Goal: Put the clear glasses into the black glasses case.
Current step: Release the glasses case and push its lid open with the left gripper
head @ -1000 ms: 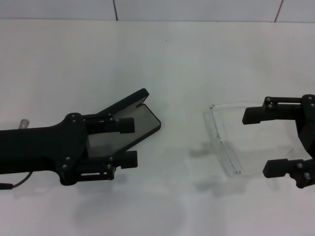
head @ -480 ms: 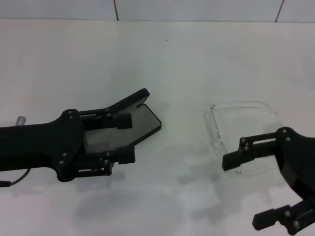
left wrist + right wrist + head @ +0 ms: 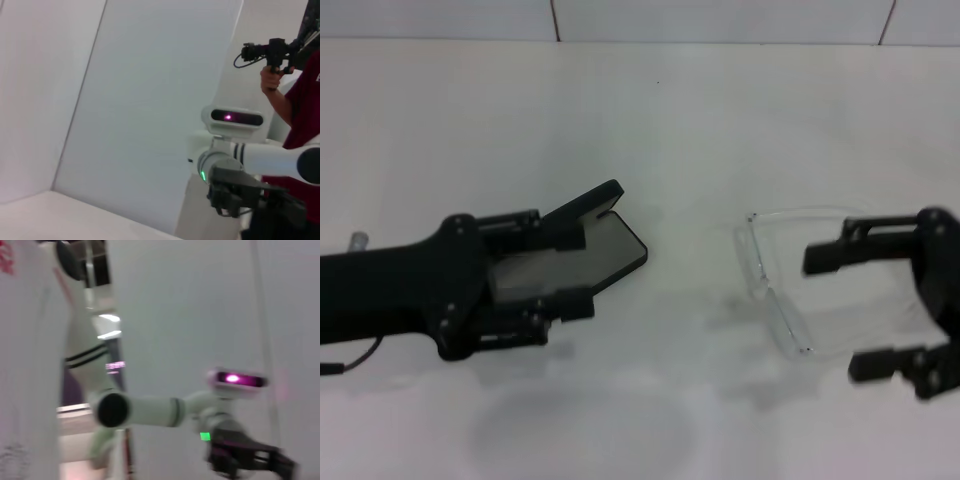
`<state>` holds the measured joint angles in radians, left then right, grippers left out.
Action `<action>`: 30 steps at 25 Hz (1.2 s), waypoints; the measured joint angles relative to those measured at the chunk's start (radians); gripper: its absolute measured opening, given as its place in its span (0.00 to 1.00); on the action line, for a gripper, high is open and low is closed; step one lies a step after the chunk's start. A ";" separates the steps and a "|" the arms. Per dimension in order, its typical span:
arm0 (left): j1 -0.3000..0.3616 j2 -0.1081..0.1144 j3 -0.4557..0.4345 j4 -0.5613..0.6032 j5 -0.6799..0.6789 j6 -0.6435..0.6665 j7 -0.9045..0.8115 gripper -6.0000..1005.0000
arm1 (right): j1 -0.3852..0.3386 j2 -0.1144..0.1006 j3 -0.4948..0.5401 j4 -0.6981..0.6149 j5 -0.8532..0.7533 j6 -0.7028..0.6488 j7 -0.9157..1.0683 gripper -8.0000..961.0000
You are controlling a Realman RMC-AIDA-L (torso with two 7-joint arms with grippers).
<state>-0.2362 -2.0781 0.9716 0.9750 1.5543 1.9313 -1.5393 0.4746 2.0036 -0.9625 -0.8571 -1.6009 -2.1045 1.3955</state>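
Observation:
The black glasses case (image 3: 616,247) lies open left of centre on the white table, its lid (image 3: 588,204) raised and its grey lining showing. My left gripper (image 3: 572,269) reaches in from the left, open, high above the case's near half. The clear glasses (image 3: 768,288) lie right of centre, front towards the case and arms pointing right. My right gripper (image 3: 842,312) comes in from the right edge, open, its two fingers level, high above the glasses' arms. Neither gripper touches anything.
The white table (image 3: 650,120) stretches to a tiled wall at the back. A thin cable (image 3: 345,366) trails under my left arm. Both wrist views look out over the room, at a wall panel (image 3: 150,100), the robot's own body and a person (image 3: 300,90).
My right gripper swung towards the table's near edge half a second ago and is now back over the glasses' arms. My left gripper has moved slightly towards the back, above the case.

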 joint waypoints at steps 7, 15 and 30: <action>0.010 -0.017 0.111 0.248 0.049 -0.228 -0.196 0.69 | -0.091 -0.044 0.263 -0.011 -0.024 0.033 -0.011 0.82; -0.043 -0.014 0.327 0.561 0.274 -0.451 -0.565 0.57 | -0.183 -0.051 0.448 -0.006 -0.025 0.031 -0.046 0.82; -0.170 -0.014 0.726 0.870 1.117 -0.534 -1.118 0.57 | -0.212 -0.050 0.454 0.033 -0.029 0.037 -0.085 0.81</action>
<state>-0.4064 -2.0919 1.6977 1.8447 2.6715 1.3968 -2.6572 0.2628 1.9536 -0.5089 -0.8239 -1.6299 -2.0671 1.3101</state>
